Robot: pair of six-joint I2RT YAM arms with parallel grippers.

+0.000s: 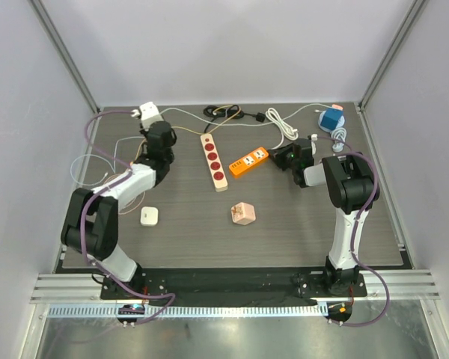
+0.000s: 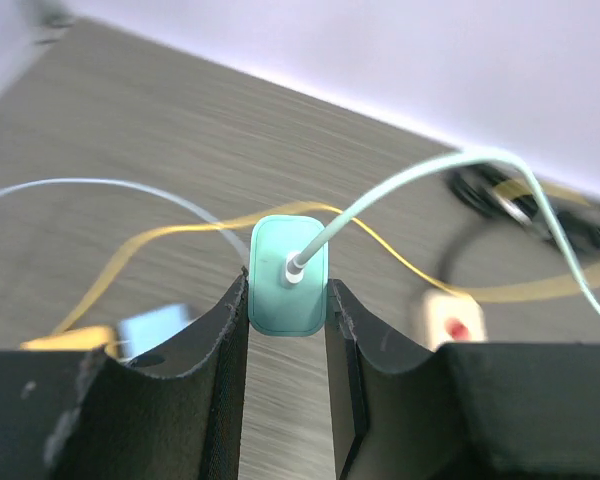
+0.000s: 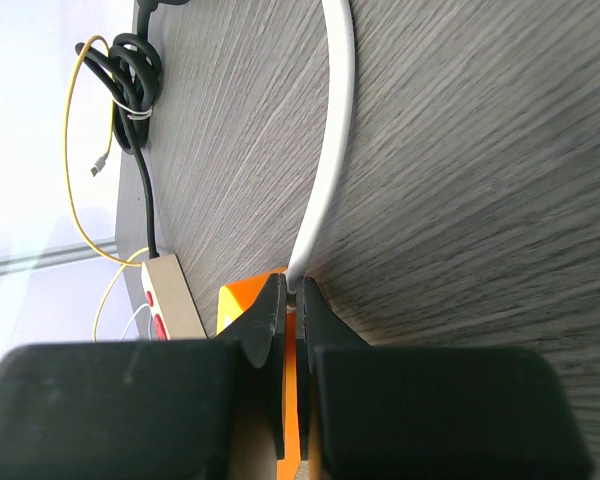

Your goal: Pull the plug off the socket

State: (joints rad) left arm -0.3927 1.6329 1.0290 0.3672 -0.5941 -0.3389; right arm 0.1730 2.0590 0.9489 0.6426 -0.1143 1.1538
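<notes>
Jaws of the left end effector (image 2: pixel 287 289) are pinching a mint-green rounded plastic plug (image 2: pixel 280 245) above the grey wood-grain surface (image 2: pixel 180 150). The right end effector (image 3: pixel 292 297) is pressing together, seemingly nipping a white cable (image 3: pixel 332 140) where it is meeting the orange plastic socket strip (image 3: pixel 242 310).

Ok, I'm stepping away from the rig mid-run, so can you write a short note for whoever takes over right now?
Left gripper: shut on the green plug, a thin cable running from its face.
Right gripper: shut, tips where the white cord meets the orange power strip; whether it pinches anything is unclear.
Beige power strip: between the arms, untouched.
Done: plug gripped. Only table shows behind it, prongs hidden, but it is out.
Left: let go of the plug.
</notes>
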